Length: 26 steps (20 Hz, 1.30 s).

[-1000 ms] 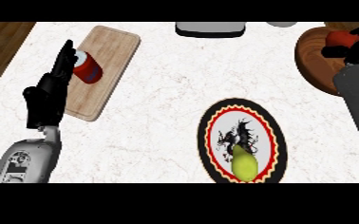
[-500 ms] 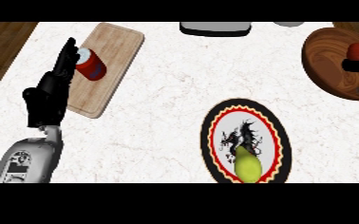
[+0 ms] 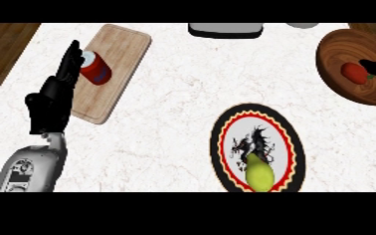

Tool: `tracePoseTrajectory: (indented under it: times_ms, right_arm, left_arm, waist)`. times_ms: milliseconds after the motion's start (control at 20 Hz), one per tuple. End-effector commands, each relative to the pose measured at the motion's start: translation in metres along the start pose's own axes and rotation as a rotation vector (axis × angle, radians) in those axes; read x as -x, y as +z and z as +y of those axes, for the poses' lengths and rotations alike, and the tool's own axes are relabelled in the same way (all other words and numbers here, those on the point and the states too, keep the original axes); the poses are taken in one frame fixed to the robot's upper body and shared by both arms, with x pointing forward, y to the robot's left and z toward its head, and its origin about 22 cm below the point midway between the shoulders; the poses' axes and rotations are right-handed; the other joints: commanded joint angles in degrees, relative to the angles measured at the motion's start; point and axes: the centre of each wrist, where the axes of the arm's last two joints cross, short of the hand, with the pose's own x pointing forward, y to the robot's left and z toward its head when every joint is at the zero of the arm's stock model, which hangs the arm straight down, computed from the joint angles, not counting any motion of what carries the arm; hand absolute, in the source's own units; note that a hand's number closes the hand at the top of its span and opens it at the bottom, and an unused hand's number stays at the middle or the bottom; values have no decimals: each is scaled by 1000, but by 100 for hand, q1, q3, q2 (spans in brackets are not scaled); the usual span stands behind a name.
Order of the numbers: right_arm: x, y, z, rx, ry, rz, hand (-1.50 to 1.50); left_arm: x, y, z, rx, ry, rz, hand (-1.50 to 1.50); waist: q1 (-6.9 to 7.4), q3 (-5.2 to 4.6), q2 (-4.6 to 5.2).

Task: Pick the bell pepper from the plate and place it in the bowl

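The bell pepper is red w/ a bit of green stem at its right side. It lies inside the wooden bowl at the right edge of the view, not on the plate. So the job looks done, or close to done.

How it would handle, as a guess: light, smooth skin, a bit slippery, hollow so it could dent if squeezed hard. Best spot to hold is round its fat middle, fingers on one side & thumb on the other, not by the thin stem.

Next out is the plate, low in the view, well apart from the bowl. It has a black rim, a red & yellow zigzag ring, and a black dragon-like drawing in the middle. A yellow-green fruit lies on its lower part; could be a pear, can't be sure.

Far left is a wooden cutting board w/ a red can standing on it. The can has a white end. No words or brand can be read on it, or on anything else.

The left hand shows at the left edge, fingers straight & held together, pointing up, holding nothing. It rests just beside the can, partly over the board. Only a black bit of the right hand is in the view, at the right edge.

A grey thing sits at the top edge; can't tell what it is.
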Motion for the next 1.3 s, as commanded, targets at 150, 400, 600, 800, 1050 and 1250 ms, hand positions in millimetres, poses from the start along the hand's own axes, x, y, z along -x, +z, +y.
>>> tracePoseTrajectory:
  times_ms: [150, 400, 600, 800, 1050, 1250]
  right_arm:
    - [31, -4, -13, 48, -147, -2, -150]
    - [54, 6, -14, 23, -282, 15, -150]
    - [67, 1, -33, -20, -357, -21, -150]
    - [95, 20, -40, -82, -401, -62, -150]
    - [99, 41, -56, -155, -417, -91, -150]
    - [110, 75, -69, -157, -417, -97, -150]
  left_arm:
    - [-3, -9, 10, -9, -12, 15, 0]
    - [7, 2, 4, -26, -5, 25, 0]
    - [17, 14, 10, -35, -2, 55, 0]
    - [12, 7, 23, -36, -2, 44, 0]
    - [-3, 7, 20, -36, -8, 43, 0]
    - [5, 12, -3, -36, -10, 51, 0]
  waist:
    - [-121, -21, -57]
    - [-218, -36, -120]
    - [-354, -55, -188]
    - [-347, -53, -176]
    - [-353, -56, -186]
    - [-340, -54, -171]
